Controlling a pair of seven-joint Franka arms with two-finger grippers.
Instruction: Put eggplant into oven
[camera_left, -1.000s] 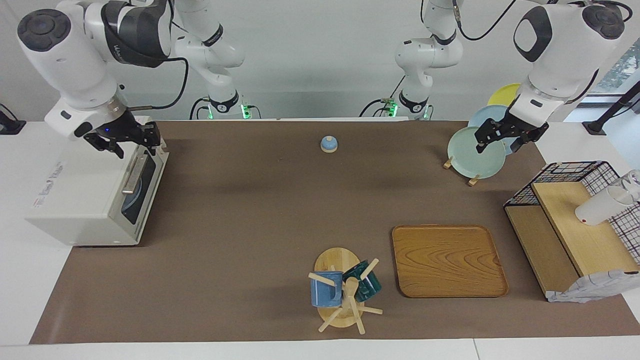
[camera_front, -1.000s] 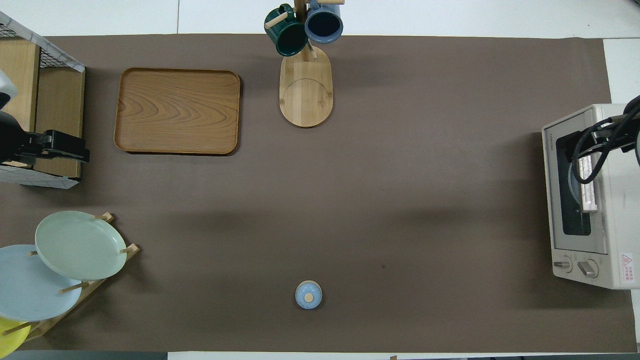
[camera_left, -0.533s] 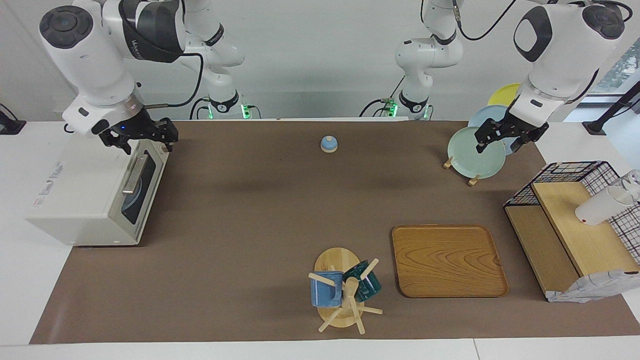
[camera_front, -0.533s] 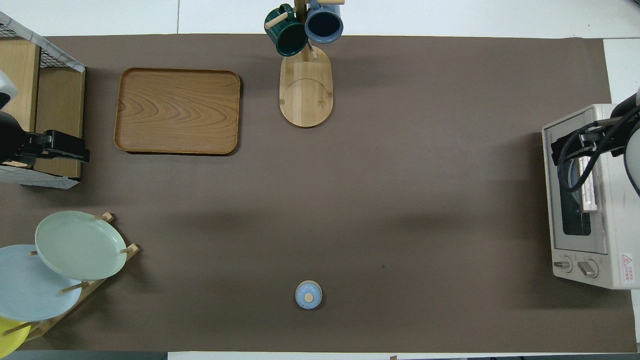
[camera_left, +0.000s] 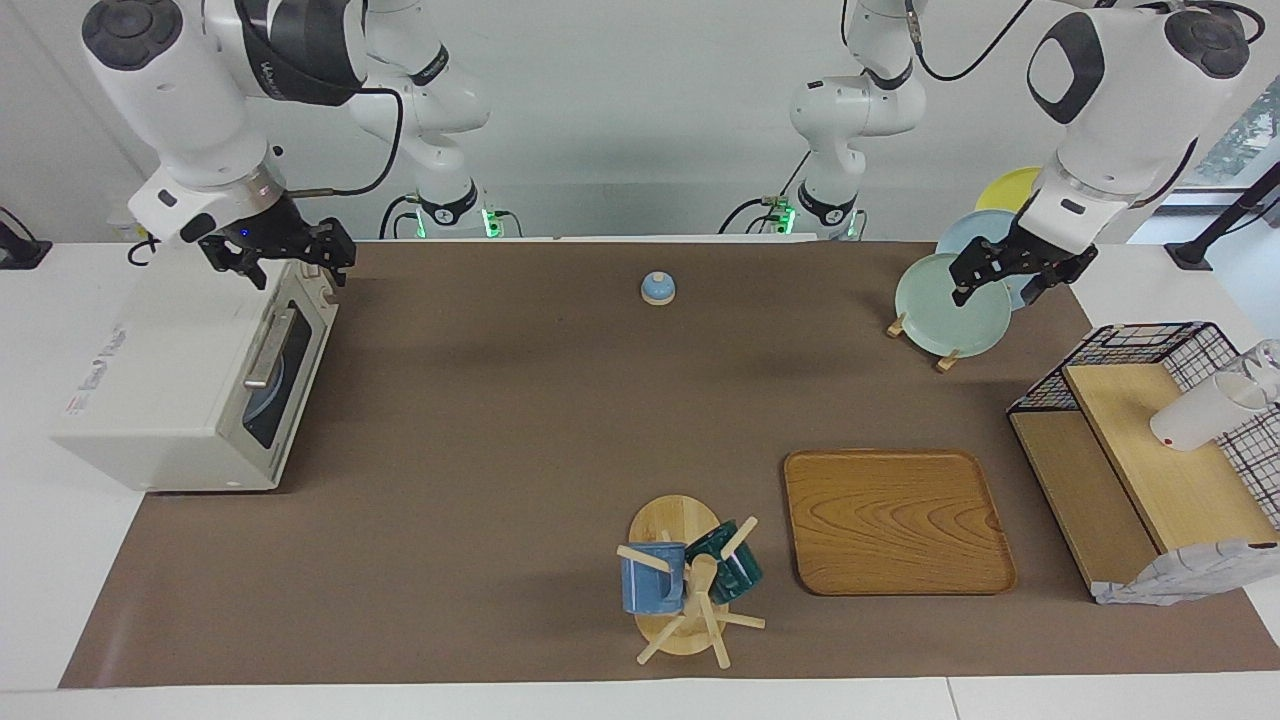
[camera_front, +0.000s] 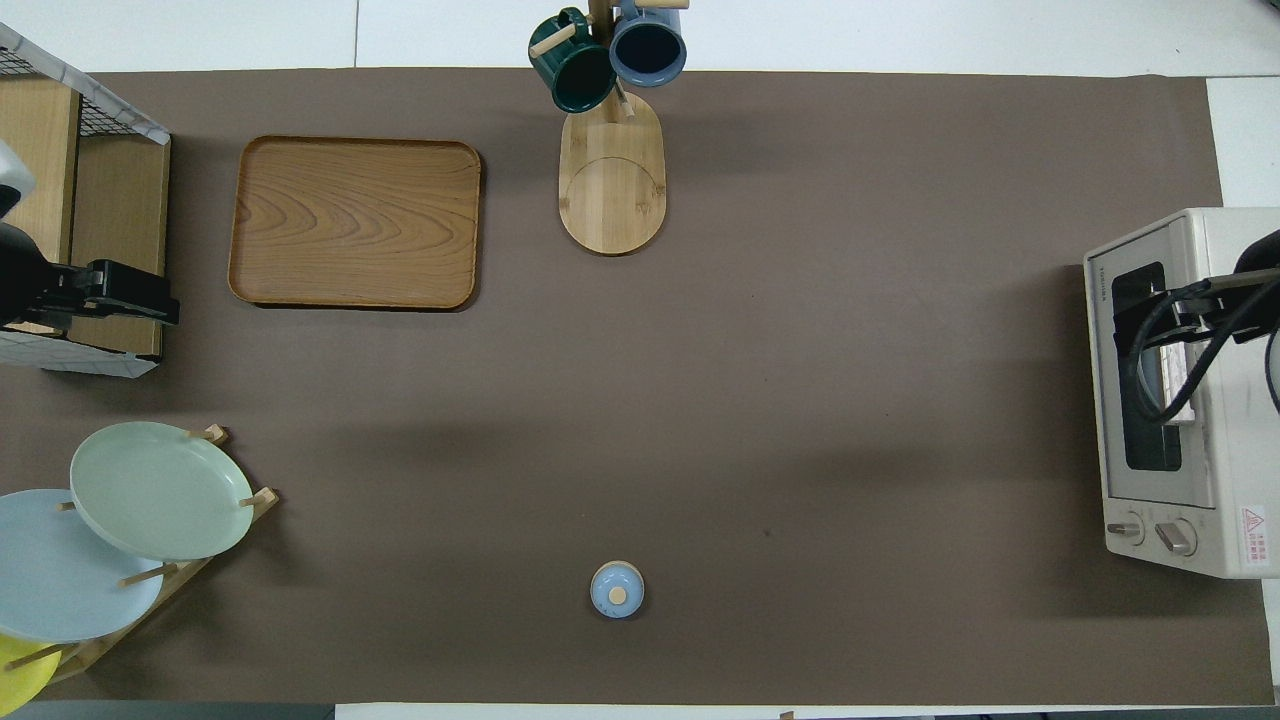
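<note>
You can't see the eggplant anywhere; the oven (camera_left: 170, 370) door is shut. Right gripper (camera_left: 290, 268), spread and empty, hangs over the oven; left gripper (camera_left: 1000, 290), also spread, waits by the wooden shelf. Lift straight up, avoiding the handle (camera_left: 262, 350).

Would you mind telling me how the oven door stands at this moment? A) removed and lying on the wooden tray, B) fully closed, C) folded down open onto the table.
B: the oven shows its dark glass door flush with the white front, the bar handle up against it, and nothing lies on the wooden tray.
</note>
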